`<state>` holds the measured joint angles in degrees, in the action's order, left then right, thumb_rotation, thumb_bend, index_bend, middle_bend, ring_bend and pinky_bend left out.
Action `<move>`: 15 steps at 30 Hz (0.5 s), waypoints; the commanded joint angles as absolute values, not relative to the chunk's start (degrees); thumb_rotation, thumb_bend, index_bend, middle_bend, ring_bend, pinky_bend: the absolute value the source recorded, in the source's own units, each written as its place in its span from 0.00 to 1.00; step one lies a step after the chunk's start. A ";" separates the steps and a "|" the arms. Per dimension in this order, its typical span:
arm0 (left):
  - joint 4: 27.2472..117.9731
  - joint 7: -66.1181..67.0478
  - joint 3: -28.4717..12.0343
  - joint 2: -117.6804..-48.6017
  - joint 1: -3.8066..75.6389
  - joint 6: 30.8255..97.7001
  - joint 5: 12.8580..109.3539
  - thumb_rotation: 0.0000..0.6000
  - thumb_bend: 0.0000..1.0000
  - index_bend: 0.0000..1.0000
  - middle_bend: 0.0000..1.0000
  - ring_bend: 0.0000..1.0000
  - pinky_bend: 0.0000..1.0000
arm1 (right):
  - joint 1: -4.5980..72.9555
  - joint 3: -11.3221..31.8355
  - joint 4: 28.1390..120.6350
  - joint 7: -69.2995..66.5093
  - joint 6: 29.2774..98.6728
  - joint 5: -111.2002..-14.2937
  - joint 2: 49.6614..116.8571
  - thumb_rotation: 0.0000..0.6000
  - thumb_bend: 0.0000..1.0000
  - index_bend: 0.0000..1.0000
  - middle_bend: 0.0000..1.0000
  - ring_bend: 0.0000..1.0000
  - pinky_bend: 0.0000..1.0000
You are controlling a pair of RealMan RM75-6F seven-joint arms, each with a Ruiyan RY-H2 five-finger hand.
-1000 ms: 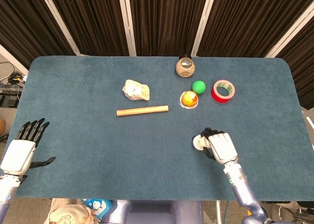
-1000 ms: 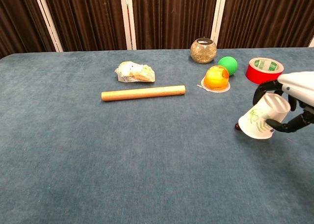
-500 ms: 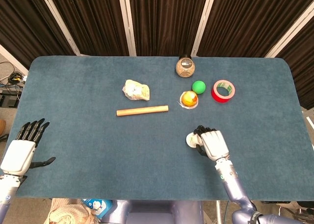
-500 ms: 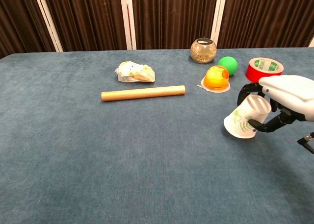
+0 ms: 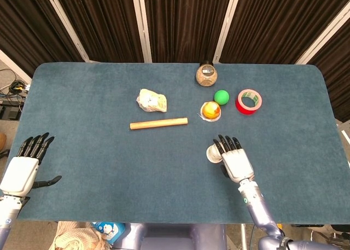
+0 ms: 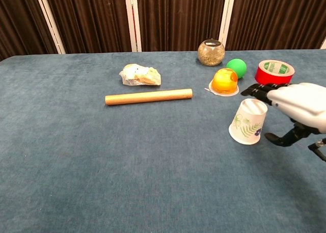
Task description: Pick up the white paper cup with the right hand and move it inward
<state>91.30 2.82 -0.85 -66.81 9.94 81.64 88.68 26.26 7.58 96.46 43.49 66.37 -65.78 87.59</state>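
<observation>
The white paper cup (image 5: 212,153) (image 6: 248,123), printed with green leaves, stands on the blue table, wider end down and leaning slightly. My right hand (image 5: 235,160) (image 6: 300,103) is just right of it, with the fingers (image 6: 257,88) stretched out above the cup's far side and the thumb (image 6: 279,139) held apart from it. Nothing is in its grasp. My left hand (image 5: 22,170) hovers open at the near left edge of the table, seen only in the head view.
Beyond the cup lie an orange ball on a lid (image 6: 224,81), a green ball (image 6: 236,68), a red tape roll (image 6: 274,72) and a round jar (image 6: 211,52). A wooden rod (image 6: 148,96) and a crumpled wrapper (image 6: 139,74) lie further left.
The right hand carried the tilted cup leftward, set it down on the table, then opened its fingers and let go. The left hand stayed still.
</observation>
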 commanded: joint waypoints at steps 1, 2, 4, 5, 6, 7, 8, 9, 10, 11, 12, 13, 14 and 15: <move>91.26 2.89 -0.88 -66.84 9.93 81.69 88.67 1.00 0.00 0.00 0.00 0.00 0.00 | 24.90 6.51 99.71 43.00 68.94 -67.33 84.34 1.00 0.42 0.00 0.00 0.00 0.09; 91.21 2.96 -0.89 -66.87 9.93 81.71 88.70 1.00 0.00 0.00 0.00 0.00 0.00 | 24.19 6.11 100.77 42.28 69.99 -68.26 82.90 1.00 0.41 0.00 0.00 0.00 0.09; 91.16 3.14 -0.86 -66.95 9.95 81.72 88.79 1.00 0.00 0.00 0.00 0.00 0.00 | 22.56 5.06 102.77 40.28 72.01 -70.37 79.62 1.00 0.41 0.00 0.00 0.00 0.09; 91.15 3.24 -0.85 -66.99 9.95 81.74 88.85 1.00 0.00 0.00 0.00 0.00 0.00 | 21.71 4.43 103.58 39.06 72.89 -71.50 77.88 1.00 0.41 0.00 0.00 0.00 0.09; 91.12 3.35 -0.83 -67.02 9.95 81.78 88.91 1.00 0.00 0.00 0.00 0.00 0.00 | 20.88 3.83 104.16 37.80 73.69 -72.54 76.22 1.00 0.42 0.00 0.00 0.00 0.09; 91.09 3.48 -0.81 -67.07 9.94 81.84 89.00 1.00 0.00 0.00 0.00 0.00 0.00 | 19.65 3.18 104.68 36.20 75.08 -73.59 74.22 1.00 0.42 0.00 0.00 0.00 0.09; 91.07 3.57 -0.81 -67.12 9.94 81.89 89.06 1.00 0.00 0.00 0.00 0.00 0.00 | 18.60 2.45 105.10 34.46 76.10 -74.83 72.44 1.00 0.42 0.00 0.00 0.00 0.09; 91.06 3.59 -0.81 -67.13 9.94 81.91 89.07 1.00 0.00 0.00 0.00 0.00 0.00 | 18.29 2.22 105.18 33.89 76.39 -75.20 71.91 1.00 0.42 0.00 0.00 0.00 0.09; 91.02 3.71 -0.82 -67.20 9.95 81.95 89.14 1.00 0.00 0.00 0.00 0.00 0.00 | 16.90 1.52 105.29 31.71 77.84 -76.19 70.06 1.00 0.41 0.00 0.00 0.00 0.09; 90.98 3.80 -0.81 -67.24 9.94 82.01 89.19 1.00 0.00 0.00 0.00 0.00 0.00 | 16.04 1.01 105.32 30.12 78.68 -76.93 68.96 1.00 0.41 0.00 0.00 0.00 0.09; 90.93 3.91 -0.82 -67.31 9.91 82.12 89.26 1.00 0.00 0.00 0.00 0.00 0.00 | 14.97 0.31 105.23 27.78 79.67 -78.12 67.58 1.00 0.41 0.00 0.00 0.00 0.09; 90.87 3.99 -0.84 -67.40 9.91 82.19 89.29 1.00 0.00 0.00 0.00 0.00 0.00 | 13.67 -0.44 104.72 25.37 80.89 -79.05 66.32 1.00 0.41 0.00 0.00 0.00 0.09; 90.82 4.09 -0.85 -67.48 9.91 82.20 89.27 1.00 0.00 0.00 0.00 0.00 0.00 | 12.65 -1.12 104.05 23.33 81.82 -80.06 65.40 1.00 0.41 0.00 0.00 0.00 0.09; 90.79 4.17 -0.85 -67.53 9.90 82.20 89.26 1.00 0.00 0.00 0.00 0.00 0.00 | 11.79 -1.68 103.35 21.66 82.54 -80.80 64.74 1.00 0.41 0.00 0.00 0.00 0.09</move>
<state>90.80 4.16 -0.85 -67.52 9.90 82.20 89.26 15.06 0.59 104.25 26.53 79.45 -77.77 67.67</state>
